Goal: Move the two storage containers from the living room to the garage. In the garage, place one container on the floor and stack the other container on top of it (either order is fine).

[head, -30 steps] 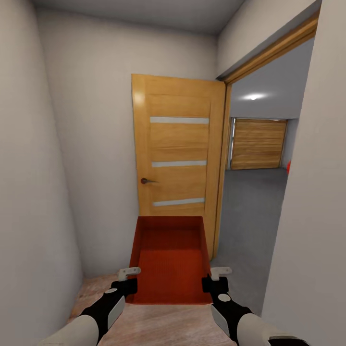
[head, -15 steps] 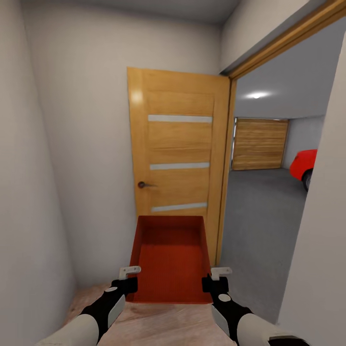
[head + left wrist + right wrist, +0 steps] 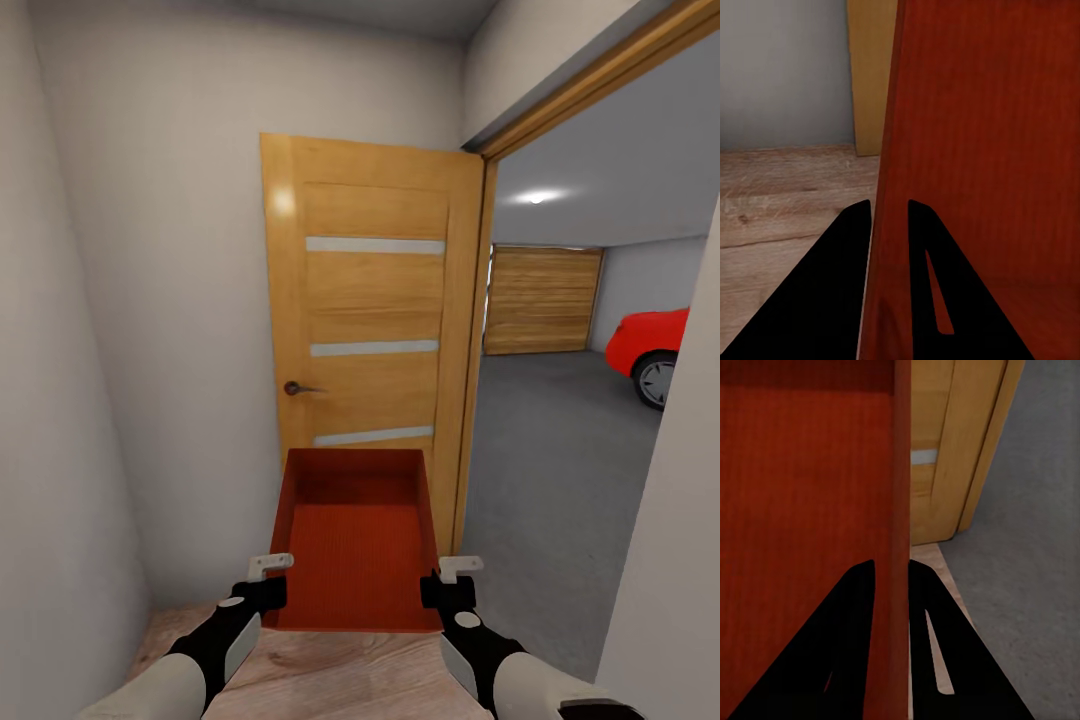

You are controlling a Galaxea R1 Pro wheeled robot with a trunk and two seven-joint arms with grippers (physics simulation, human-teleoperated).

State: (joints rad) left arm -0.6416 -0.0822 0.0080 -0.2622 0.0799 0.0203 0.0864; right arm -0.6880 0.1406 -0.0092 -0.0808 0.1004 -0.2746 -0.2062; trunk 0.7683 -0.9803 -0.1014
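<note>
One orange-red storage container (image 3: 355, 540) hangs level in front of me, held between both arms. My left gripper (image 3: 270, 567) is shut on its left wall and my right gripper (image 3: 459, 567) on its right wall. In the left wrist view the dark fingers (image 3: 832, 285) of the left gripper (image 3: 889, 204) straddle the thin wall of the container (image 3: 982, 150). The right wrist view has the right gripper (image 3: 892, 562) pinching the container (image 3: 802, 510) wall the same way. Through the doorway at the right lies the garage, with its dark grey floor (image 3: 550, 450).
A wooden door (image 3: 370, 320) stands open just beyond the container, against the end wall. Pale walls close in at the left (image 3: 60, 400) and right (image 3: 670, 600). Light wood planks (image 3: 330, 670) lie underfoot. In the garage are a red car (image 3: 650, 345) and a slatted panel door (image 3: 543, 300).
The view has advanced, so more of the red car and garage floor shows. The container stays the same in both grippers.
</note>
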